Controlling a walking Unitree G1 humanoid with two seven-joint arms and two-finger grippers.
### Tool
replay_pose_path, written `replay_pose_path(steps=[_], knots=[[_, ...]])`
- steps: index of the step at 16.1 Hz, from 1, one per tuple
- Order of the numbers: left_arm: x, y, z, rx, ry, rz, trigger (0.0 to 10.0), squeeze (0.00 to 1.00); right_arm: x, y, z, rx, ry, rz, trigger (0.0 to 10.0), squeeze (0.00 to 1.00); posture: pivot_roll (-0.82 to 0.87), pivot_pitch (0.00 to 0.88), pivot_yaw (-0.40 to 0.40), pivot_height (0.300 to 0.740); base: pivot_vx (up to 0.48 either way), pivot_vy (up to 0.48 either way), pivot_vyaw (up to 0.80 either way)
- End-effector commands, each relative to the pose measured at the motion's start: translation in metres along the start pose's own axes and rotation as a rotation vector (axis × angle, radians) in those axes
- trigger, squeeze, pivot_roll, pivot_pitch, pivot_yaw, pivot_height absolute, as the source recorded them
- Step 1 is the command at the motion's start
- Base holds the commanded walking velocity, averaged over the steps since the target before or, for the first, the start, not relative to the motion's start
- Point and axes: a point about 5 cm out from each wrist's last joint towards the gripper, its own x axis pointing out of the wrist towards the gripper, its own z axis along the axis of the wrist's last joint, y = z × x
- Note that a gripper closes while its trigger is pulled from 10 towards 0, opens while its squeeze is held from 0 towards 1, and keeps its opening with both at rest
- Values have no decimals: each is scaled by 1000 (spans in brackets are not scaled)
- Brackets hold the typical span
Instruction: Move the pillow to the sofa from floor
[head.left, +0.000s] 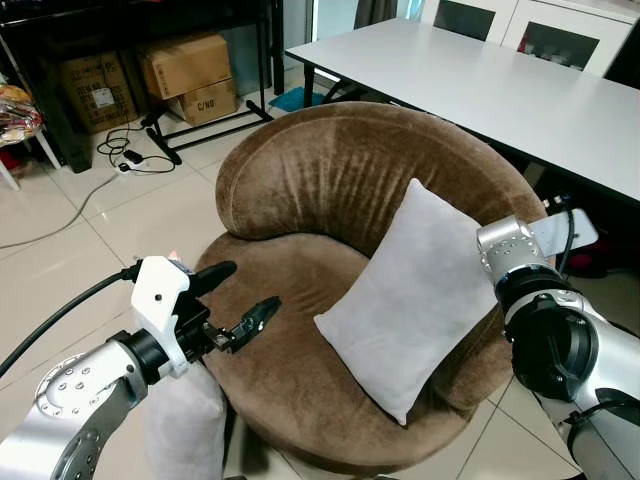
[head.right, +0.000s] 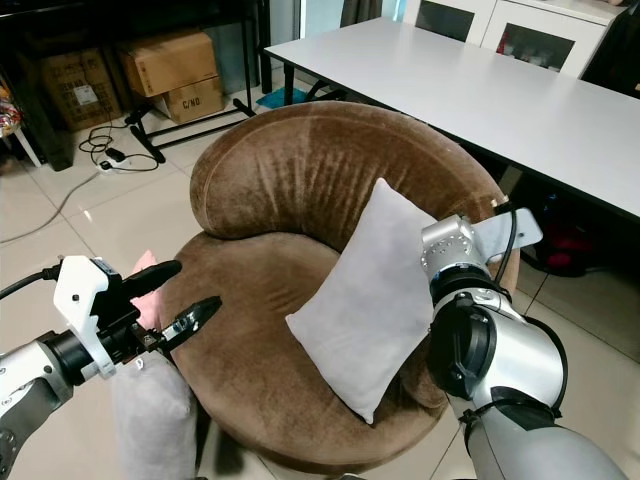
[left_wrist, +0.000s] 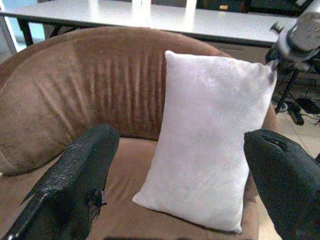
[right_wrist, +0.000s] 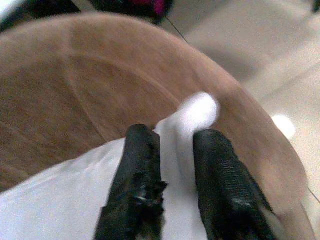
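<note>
A light grey pillow (head.left: 415, 300) leans upright against the right side of the round brown sofa's backrest (head.left: 330, 170), its lower corner on the seat. My right gripper (right_wrist: 176, 142) is shut on the pillow's upper right corner, one black finger (right_wrist: 137, 160) on each side of the fabric. My right wrist (head.left: 510, 250) sits at the sofa's right rim, behind the pillow's edge. Over the front left of the seat my left gripper (head.left: 252, 288) hovers open and holds nothing, pointing toward the pillow (left_wrist: 210, 140).
A second grey cushion (head.left: 185, 425) stands on the tiled floor against the sofa's front left, under my left arm. A long white table (head.left: 500, 90) runs behind and to the right. Cardboard boxes (head.left: 190, 70) and floor cables (head.left: 130, 155) lie at the back left.
</note>
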Motion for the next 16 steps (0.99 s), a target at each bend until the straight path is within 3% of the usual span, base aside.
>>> replay_pose_path(steps=[1,4,6,7,8,10,13,14,15,16], knots=[[1,3,-1,20,17,21,10000,0,0,5,8,15,-47,91,10000,1000,5,0,-28,740,0,0,0],[2,12,-1,55,25,119,10000,0,-7,18,15,-3,-114,228,10000,1000,6,0,-30,740,0,0,0],[1,21,-1,103,21,233,10000,0,-12,26,19,-90,-184,328,10000,1000,1,0,-35,740,0,0,0],[1,26,3,130,-2,321,10000,0,-18,32,19,-172,-239,483,10000,867,-3,0,-34,740,0,0,0],[1,26,4,140,-10,352,10000,0,-22,34,18,-230,-274,554,10000,0,-8,0,-32,740,0,0,0],[2,21,1,182,4,436,10000,0,-44,25,2,-476,-375,816,10000,0,-27,0,-27,740,0,0,0],[1,23,-8,209,26,581,10000,0,-68,-4,-28,-667,-282,1011,10000,0,-30,0,-38,740,0,0,0],[1,28,-10,247,33,638,10000,0,-73,-20,-39,-783,-303,1029,10000,0,-28,0,-44,740,0,0,0],[2,29,-10,257,30,649,10000,0,-74,-26,-44,-788,-285,1026,10000,0,-28,0,-44,740,0,0,0],[2,28,-8,243,15,652,10000,0,-78,-34,-49,-719,-211,1016,10000,0,-25,0,-49,740,0,0,0]])
